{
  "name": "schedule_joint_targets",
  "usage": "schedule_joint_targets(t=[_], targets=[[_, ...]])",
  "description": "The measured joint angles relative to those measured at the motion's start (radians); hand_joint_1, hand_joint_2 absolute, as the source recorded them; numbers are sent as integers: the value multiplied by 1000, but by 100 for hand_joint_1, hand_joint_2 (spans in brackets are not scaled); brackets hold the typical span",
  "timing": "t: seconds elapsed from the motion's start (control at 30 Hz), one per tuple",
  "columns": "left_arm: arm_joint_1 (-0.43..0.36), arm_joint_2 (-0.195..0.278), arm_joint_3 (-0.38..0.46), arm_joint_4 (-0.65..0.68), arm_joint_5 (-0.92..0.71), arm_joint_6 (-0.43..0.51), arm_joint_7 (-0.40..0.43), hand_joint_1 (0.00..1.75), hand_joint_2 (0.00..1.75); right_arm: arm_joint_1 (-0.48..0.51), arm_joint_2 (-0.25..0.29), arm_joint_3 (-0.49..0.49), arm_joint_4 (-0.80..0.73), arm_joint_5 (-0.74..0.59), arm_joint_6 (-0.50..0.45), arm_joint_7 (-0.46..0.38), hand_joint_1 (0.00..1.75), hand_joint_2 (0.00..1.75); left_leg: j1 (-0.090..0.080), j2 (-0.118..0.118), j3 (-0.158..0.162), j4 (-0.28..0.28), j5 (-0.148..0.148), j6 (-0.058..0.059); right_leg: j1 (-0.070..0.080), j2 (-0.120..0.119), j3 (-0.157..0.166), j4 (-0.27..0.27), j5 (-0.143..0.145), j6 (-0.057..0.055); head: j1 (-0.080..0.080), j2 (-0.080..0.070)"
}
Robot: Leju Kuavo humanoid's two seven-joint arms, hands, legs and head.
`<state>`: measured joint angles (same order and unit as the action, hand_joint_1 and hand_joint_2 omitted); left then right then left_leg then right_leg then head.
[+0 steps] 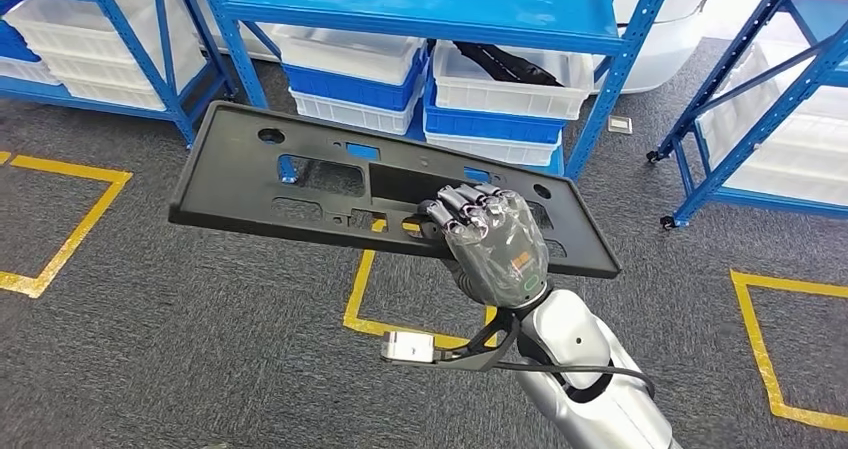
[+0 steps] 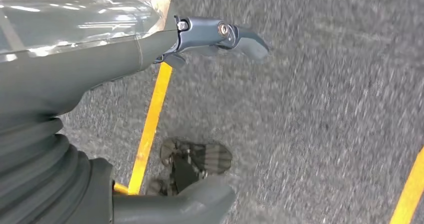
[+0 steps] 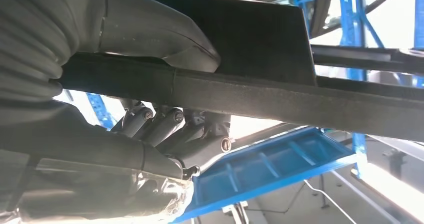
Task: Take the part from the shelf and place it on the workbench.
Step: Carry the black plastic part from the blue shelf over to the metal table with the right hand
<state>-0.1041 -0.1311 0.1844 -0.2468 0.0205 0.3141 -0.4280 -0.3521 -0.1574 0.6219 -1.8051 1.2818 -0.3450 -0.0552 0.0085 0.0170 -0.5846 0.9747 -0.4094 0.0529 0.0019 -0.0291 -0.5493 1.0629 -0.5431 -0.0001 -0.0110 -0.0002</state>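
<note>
The part is a long flat black plastic panel (image 1: pixel 300 184) with several cut-outs, held level in the air above the carpet in the head view. My right hand (image 1: pixel 492 239) grips its near edge toward the right end, fingers curled over the top. In the right wrist view the thumb (image 3: pixel 165 39) presses one face of the panel (image 3: pixel 260 39) and the dark fingers (image 3: pixel 170 126) clamp the other. My left hand (image 2: pixel 220 37) hangs over the grey carpet with its fingers apart and nothing in it.
Blue steel shelves (image 1: pixel 420 9) stand just behind the panel, with white and blue bins (image 1: pixel 500 99) on the lowest level. Another blue rack (image 1: pixel 760 99) is at the right. Yellow tape squares (image 1: pixel 60 239) mark the grey carpet.
</note>
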Motion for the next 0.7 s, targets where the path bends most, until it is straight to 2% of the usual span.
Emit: schedule_joint_targets(t=[0.07, 0.1, 0.13, 0.17, 0.23, 0.27, 0.3, 0.33, 0.4, 0.43, 0.5, 0.53, 0.6, 0.63, 0.67, 0.7], targets=[[-1, -2, 0, 0, 1, 1, 1, 0, 175, 3, -4, 0, 0, 0, -3, -1, 175, 175, 0, -12, -6, -2, 5, 2, -7, 18, -62, 132, -55, -3, 1, 0], [0, -3, 0, 0, 1, 2, 1, 0, 175, 6, -5, 0, 0, 0, -4, -2, 175, 175, 0, -20, -9, -1, 6, 0, -10, 20, -87, 186, -71, 0, 1, 0], [1, -4, 0, 0, 2, 4, 2, 0, 175, 8, -7, 0, 0, 0, -6, -2, 175, 175, 1, -28, -12, 1, 7, -2, -13, 21, -97, 208, -73, 7, 1, 0], [2, -5, 0, 0, 2, 7, 2, 0, 175, 8, -9, 0, 0, -1, -8, -3, 175, 175, 2, -37, -15, 4, 8, -4, -18, 22, -87, 188, -57, 18, 1, 0], [3, -8, 0, 0, 2, 12, 0, 0, 175, 6, -10, 0, 0, -5, -12, -5, 175, 175, 6, -56, -21, 17, 7, -11, -31, 36, -28, 63, -2, 44, 1, 0], [3, -8, 0, 0, 2, 15, -1, 0, 175, 5, -10, 0, 0, -7, -14, -5, 175, 175, 7, -65, -28, 26, 5, -17, -35, 47, -1, 3, 20, 50, 2, 0], [2, -9, 0, 0, 2, 18, -2, 0, 175, 4, -10, 0, 0, -8, -16, -7, 175, 175, 7, -72, -35, 34, 5, -24, -36, 55, 14, -32, 31, 51, 3, 0], [3, -9, 0, -1, 1, 21, -3, 0, 175, 4, -11, 0, -1, -10, -18, -8, 175, 175, 6, -78, -43, 39, 6, -31, -35, 60, 17, -45, 34, 47, 3, 0], [7, -9, -1, -1, -2, 28, -4, 0, 175, 4, -11, 0, -2, -12, -21, -10, 175, 175, 8, -85, -52, 41, 12, -43, -31, 51, 12, -39, 40, 35, 2, 0], [8, -9, -1, -1, -6, 30, -4, 0, 175, 4, -12, 0, -2, -14, -23, -10, 175, 175, 10, -80, -56, 45, 9, -47, -33, 46, 10, -39, 43, 30, 1, 0], [9, -9, -3, -1, -11, 33, -4, 0, 175, 3, -12, 0, -3, -21, -27, -10, 175, 175, 12, -53, -80, 99, -28, -55, -35, 33, 10, -40, 48, 17, -3, 0], [8, -10, -4, -1, -12, 33, -4, 0, 175, 3, -12, 0, -3, -28, -30, -10, 175, 175, 12, -36, -104, 156, -62, -58, -32, 26, 9, -40, 49, 14, -5, 0], [7, -10, -6, -1, -13, 34, -4, 0, 175, 6, -12, 0, -3, -65, -35, -16, 175, 175, 13, -22, -158, 287, -121, -61, -26, 10, 7, -40, 49, 10, -6, 0], [7, -10, -7, -1, -13, 34, -4, 0, 175, 7, -12, 0, -3, -94, -37, -22, 175, 175, 13, -21, -172, 323, -131, -61, -23, 1, 7, -40, 49, 10, -6, 0], [8, -10, -8, -1, -13, 35, -4, 0, 175, 9, -11, 0, -3, -124, -37, -29, 175, 175, 12, -20, -168, 324, -123, -58, -20, -7, 7, -40, 49, 9, -6, 0], [8, -10, -9, -2, -13, 35, -4, 0, 175, 9, -9, 0, -3, -152, -37, -35, 175, 175, 11, -17, -144, 285, -99, -52, -18, -15, 7, -40, 49, 9, -6, 0]])
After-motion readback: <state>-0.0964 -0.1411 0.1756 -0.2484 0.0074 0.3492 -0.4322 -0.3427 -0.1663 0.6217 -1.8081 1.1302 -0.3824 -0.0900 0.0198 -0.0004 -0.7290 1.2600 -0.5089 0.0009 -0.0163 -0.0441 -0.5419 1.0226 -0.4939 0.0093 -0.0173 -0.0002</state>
